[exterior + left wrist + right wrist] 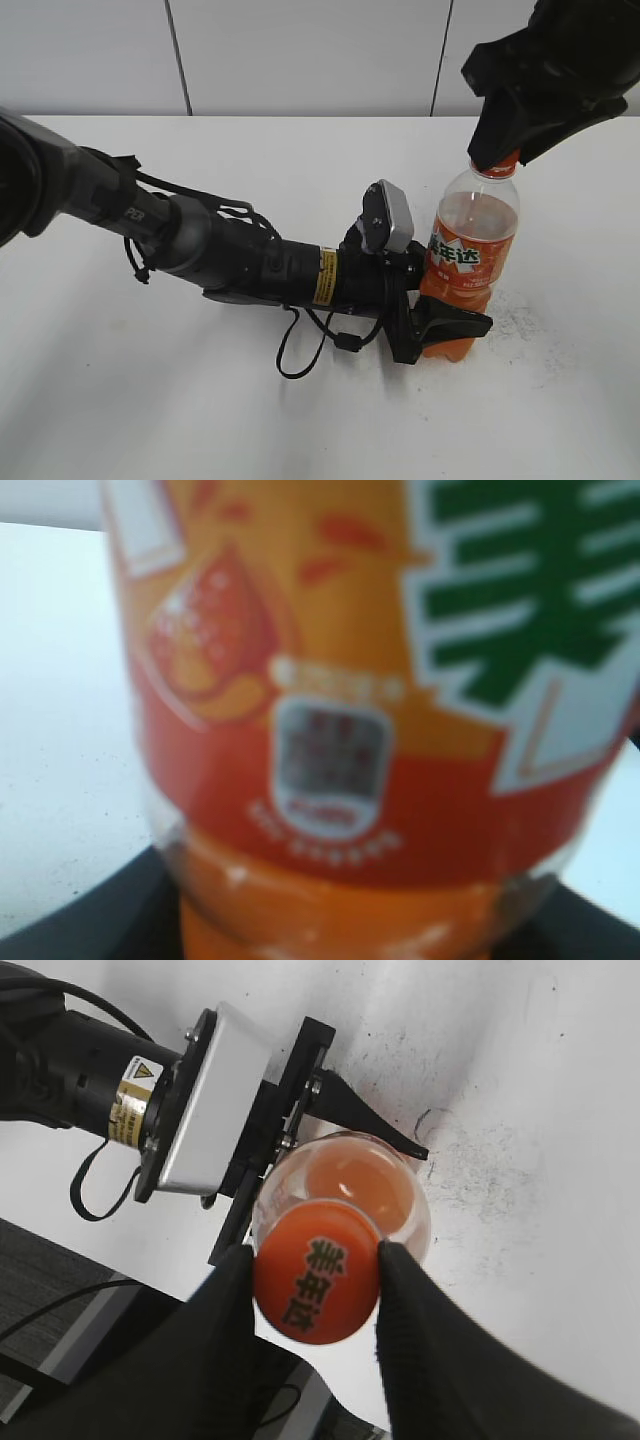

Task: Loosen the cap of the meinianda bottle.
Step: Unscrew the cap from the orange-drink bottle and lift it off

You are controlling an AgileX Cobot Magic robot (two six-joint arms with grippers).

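Note:
The meinianda bottle (pixel 470 255) stands upright on the white table, clear plastic with orange liquid and an orange label. My left gripper (pixel 440 325) is shut on its lower body; its label (pixel 350 680) fills the left wrist view. My right gripper (pixel 500 150) comes down from above and is shut on the orange cap (pixel 317 1285), one finger pressed on each side of it (pixel 315 1270). In the exterior view the cap is mostly hidden by the fingers; only the orange neck ring (pixel 503 166) shows.
The left arm (pixel 200 245) lies low across the table from the left, with a looping black cable (pixel 300 350) beneath it. The white table (pixel 300 420) has grey specks near the bottle's base (pixel 520 310). A wall stands behind.

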